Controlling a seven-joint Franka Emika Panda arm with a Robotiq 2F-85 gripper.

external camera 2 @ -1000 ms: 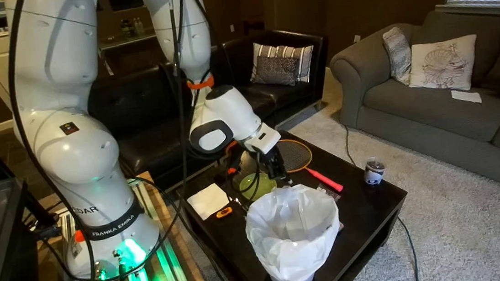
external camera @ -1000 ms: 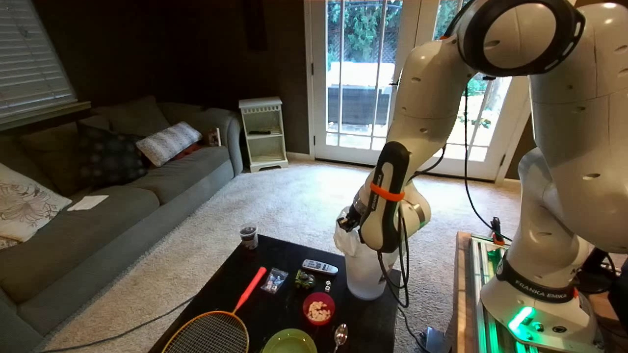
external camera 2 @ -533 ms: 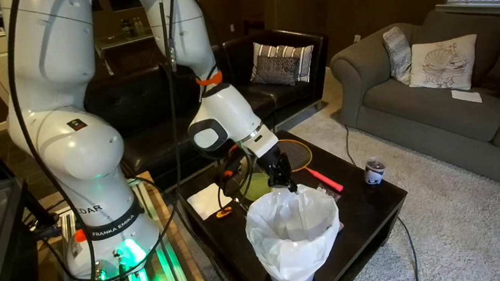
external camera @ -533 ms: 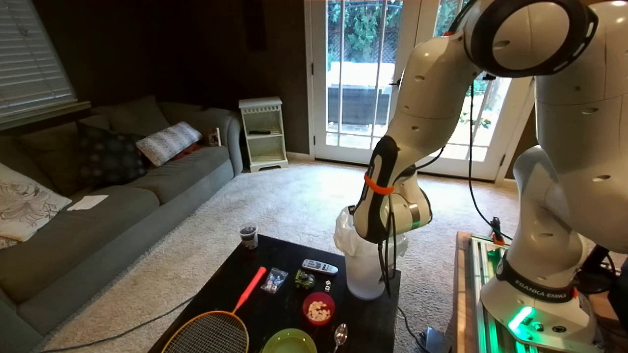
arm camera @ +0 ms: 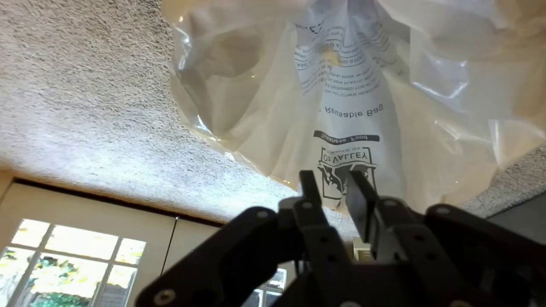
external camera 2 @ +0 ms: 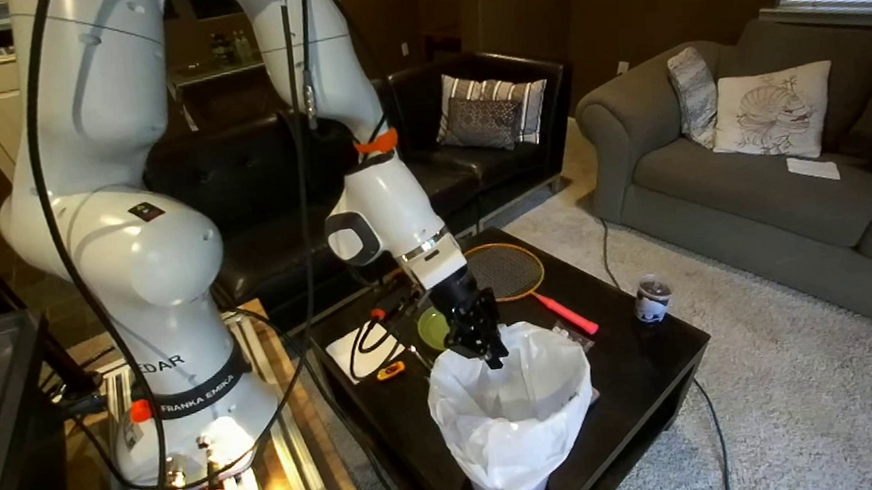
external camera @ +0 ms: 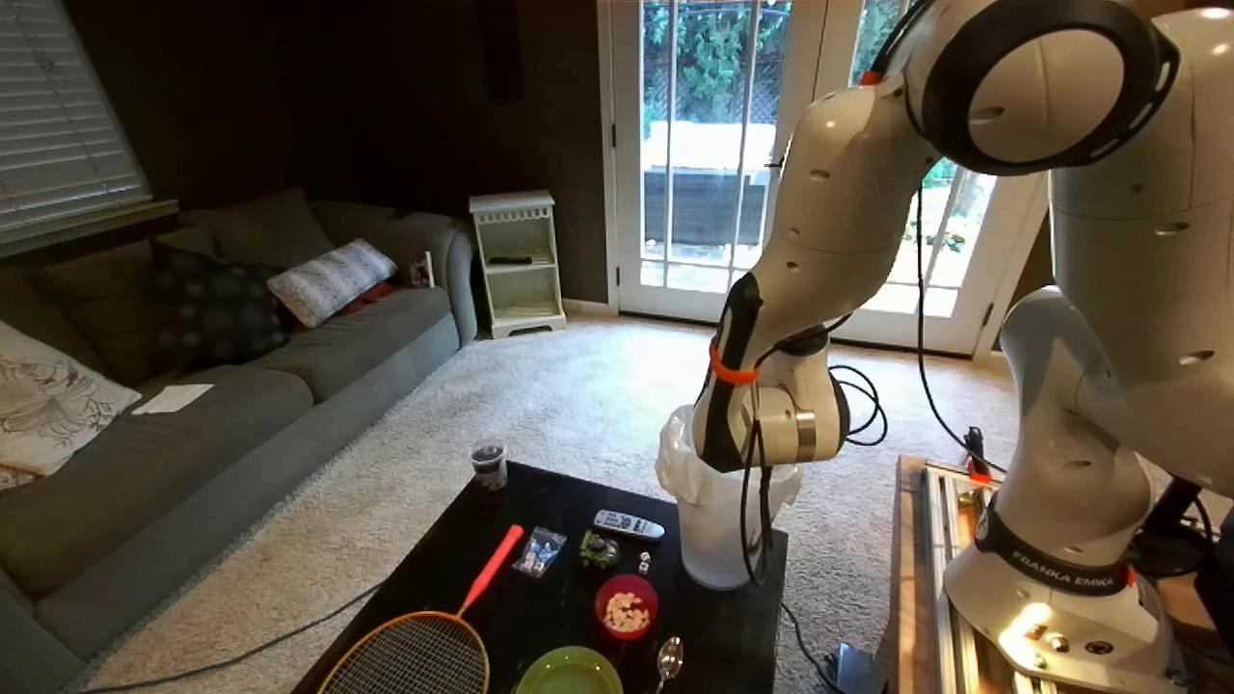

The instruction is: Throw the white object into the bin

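The white bin (external camera: 715,540) stands upright on the corner of the dark table, and it also shows in an exterior view (external camera 2: 505,462). Its crinkled translucent liner (arm camera: 452,132) fills much of the wrist view. My gripper (external camera 2: 495,361) points down over the bin's mouth, just inside the table-side rim. In the wrist view the fingertips (arm camera: 334,181) stand apart with nothing between them. I see no white object in the gripper. A small yellowish spot (arm camera: 330,55) shows in the liner; I cannot tell what it is. Small white pieces (external camera: 626,611) lie in a red bowl.
On the table (external camera: 540,492) are a remote (external camera: 629,524), the red bowl (external camera: 627,631), a green bowl (external camera: 569,675), a spoon (external camera: 670,657), a racket (external camera 2: 507,272) and a cup (external camera 2: 652,298). Arm cables hang beside the bin.
My gripper has moved from over the table to above the bin's mouth, tilting more downward. A pale speck at the fingertips earlier no longer shows. The base light changed from green to yellowish white.
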